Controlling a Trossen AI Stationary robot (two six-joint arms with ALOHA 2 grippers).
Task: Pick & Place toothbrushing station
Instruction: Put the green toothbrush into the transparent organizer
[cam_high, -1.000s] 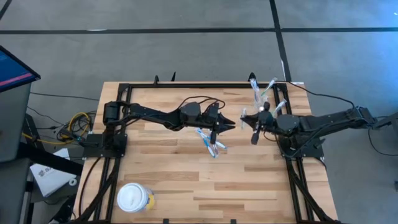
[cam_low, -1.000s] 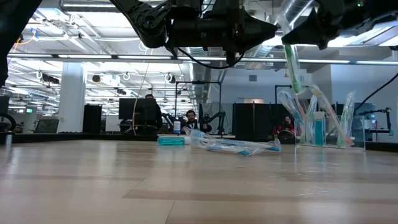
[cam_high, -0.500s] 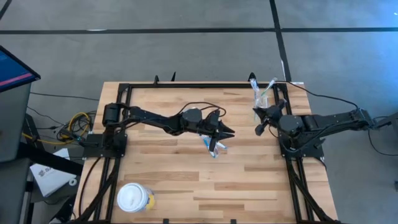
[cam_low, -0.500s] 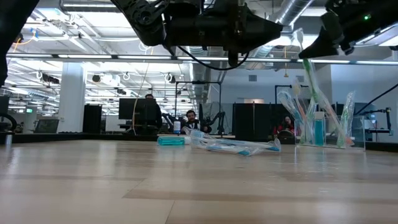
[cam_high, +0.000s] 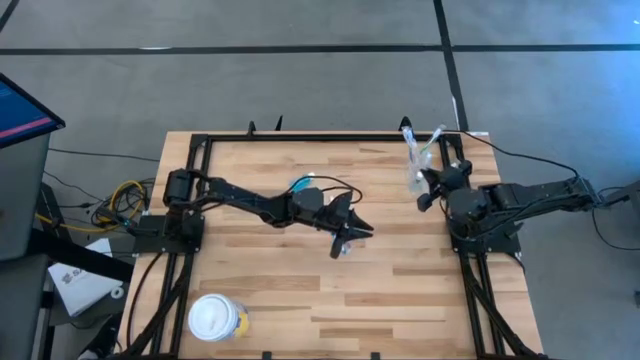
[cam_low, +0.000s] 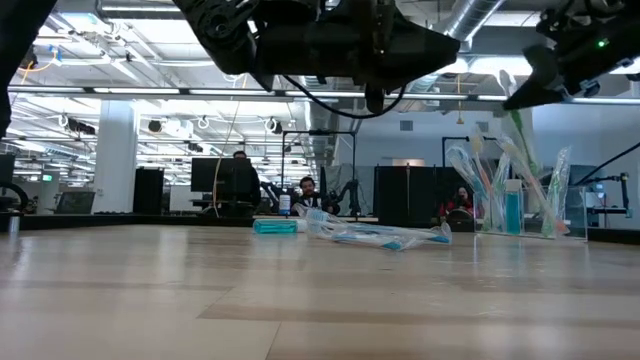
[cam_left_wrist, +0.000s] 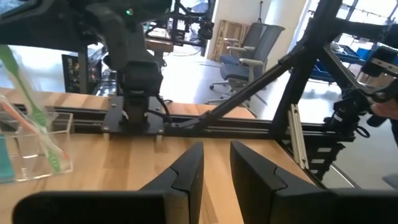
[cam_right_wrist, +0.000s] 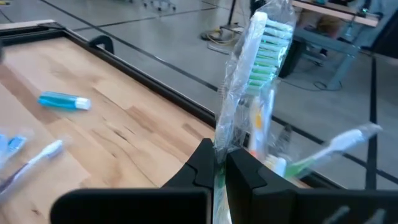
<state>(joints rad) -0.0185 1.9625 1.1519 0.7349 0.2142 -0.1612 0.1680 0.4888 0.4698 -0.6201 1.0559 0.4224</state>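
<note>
Left hand: your left hand hangs over the middle of the desk, fingers a little apart and holding nothing; nothing lies between them in the left wrist view.
Loose toothbrushes: flat on the desk right under and just beside that hand, mostly hidden from above.
Blue tube: on the desk behind your left arm, lying on its side, white cap showing in the right wrist view.
Yellow tub: well apart from both hands, at the near left part of the desk, white lid up.
Right hand: up over the far right part of the desk, pinching a wrapped green-bristled toothbrush by its handle.
Tumbler: just beyond your right hand, clear, with several toothbrushes and a blue thing standing in it.
</note>
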